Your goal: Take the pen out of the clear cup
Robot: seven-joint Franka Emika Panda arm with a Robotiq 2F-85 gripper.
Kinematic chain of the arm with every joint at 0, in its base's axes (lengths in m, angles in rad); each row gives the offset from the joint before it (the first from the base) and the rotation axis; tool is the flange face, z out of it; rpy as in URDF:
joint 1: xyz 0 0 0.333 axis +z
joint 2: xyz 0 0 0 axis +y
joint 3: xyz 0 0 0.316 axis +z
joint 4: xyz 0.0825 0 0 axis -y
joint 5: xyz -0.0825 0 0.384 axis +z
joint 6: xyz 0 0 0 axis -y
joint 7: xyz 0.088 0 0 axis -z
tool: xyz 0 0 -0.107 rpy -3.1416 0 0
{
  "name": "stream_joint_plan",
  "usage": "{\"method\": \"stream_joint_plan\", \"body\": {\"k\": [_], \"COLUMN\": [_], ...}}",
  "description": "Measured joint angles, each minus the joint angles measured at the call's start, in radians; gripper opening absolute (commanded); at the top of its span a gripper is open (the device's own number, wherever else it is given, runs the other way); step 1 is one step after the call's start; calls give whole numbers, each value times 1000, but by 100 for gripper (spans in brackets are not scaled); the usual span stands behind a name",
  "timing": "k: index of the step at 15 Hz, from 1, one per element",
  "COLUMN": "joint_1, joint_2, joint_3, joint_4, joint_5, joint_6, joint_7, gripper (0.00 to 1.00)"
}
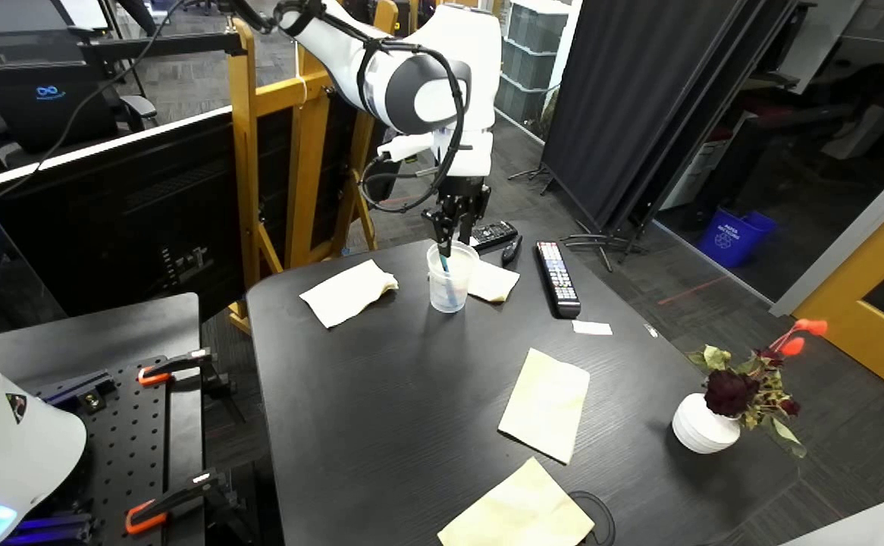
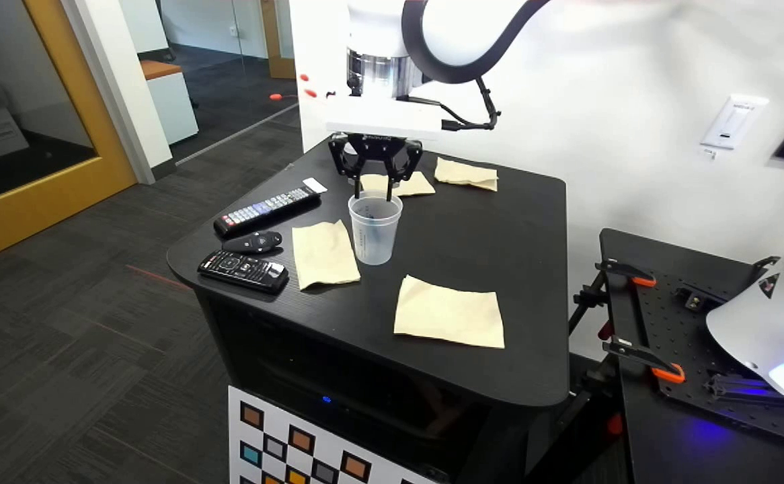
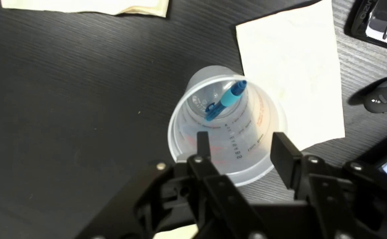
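Observation:
The clear cup (image 1: 448, 297) stands upright on the black table in both exterior views (image 2: 373, 243). The wrist view looks down into the cup (image 3: 228, 156). The blue pen (image 3: 226, 100) leans inside it, its upper end near the rim. In an exterior view the pen (image 1: 444, 264) shows at the cup's mouth and through its wall. My gripper (image 3: 240, 139) is open, with nothing between its fingers. In both exterior views the gripper (image 1: 456, 241) points down at the cup's mouth (image 2: 373, 196). Whether the fingertips are inside the rim is hard to tell.
Three dark remotes, including a long one (image 1: 558, 279) (image 2: 267, 210), lie beside the cup. Several pale yellow napkins (image 2: 449, 312) lie around it, one (image 3: 293, 76) right next to it. A white pot with flowers (image 1: 706, 425) stands near the table edge.

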Motion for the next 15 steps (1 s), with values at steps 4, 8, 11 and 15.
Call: {"method": "stream_joint_plan", "body": {"k": [4,8,11,15], "joint_1": [0,0,0,0], "joint_2": [0,1,2,5], "joint_3": [-1,-1,-2,-2], "joint_4": [0,0,0,-1], "joint_5": [7,9,11,31], "joint_6": [1,2,2,3], "joint_7": [0,-1,-2,-21], "gripper": [49,49,49,47]}}
